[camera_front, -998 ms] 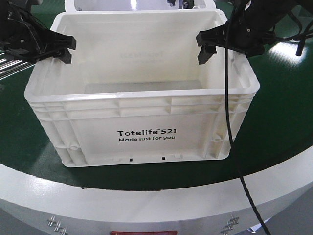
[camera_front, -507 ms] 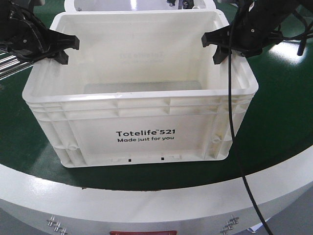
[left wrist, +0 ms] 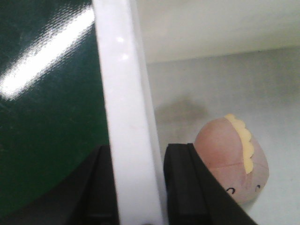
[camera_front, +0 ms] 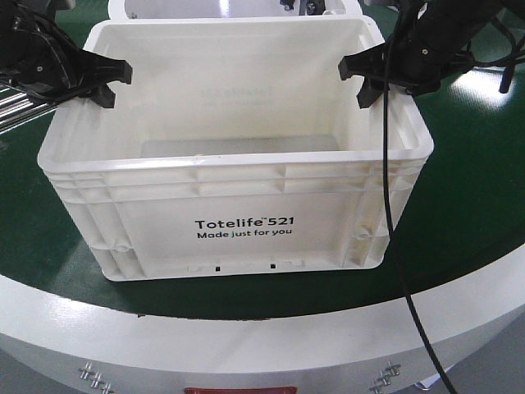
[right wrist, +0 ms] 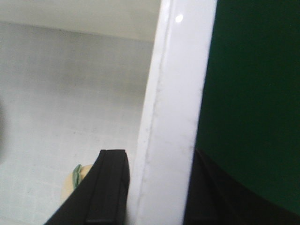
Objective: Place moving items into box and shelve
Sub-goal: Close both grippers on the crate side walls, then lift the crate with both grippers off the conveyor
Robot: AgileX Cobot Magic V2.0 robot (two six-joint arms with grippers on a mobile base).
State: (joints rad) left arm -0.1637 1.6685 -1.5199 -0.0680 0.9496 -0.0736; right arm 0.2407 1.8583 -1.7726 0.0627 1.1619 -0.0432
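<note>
Left fingers (left wrist: 182, 187) clamp box (camera_front: 238, 205) rim | right fingers (right wrist: 110, 187) clamp opposite rim | box white, ribbed, "Totelife 521" print

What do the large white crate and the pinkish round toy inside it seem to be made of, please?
The large white rectangular crate looks like moulded plastic, semi-glossy: ribbed rim, sharp highlights. The pinkish round toy seems soft plush, matte, though blurred.

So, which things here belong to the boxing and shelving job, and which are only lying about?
Job: the box; plush toy inside it; left gripper and right gripper, each astride its rim.
Lying about: white container behind the box; black cable.
</note>
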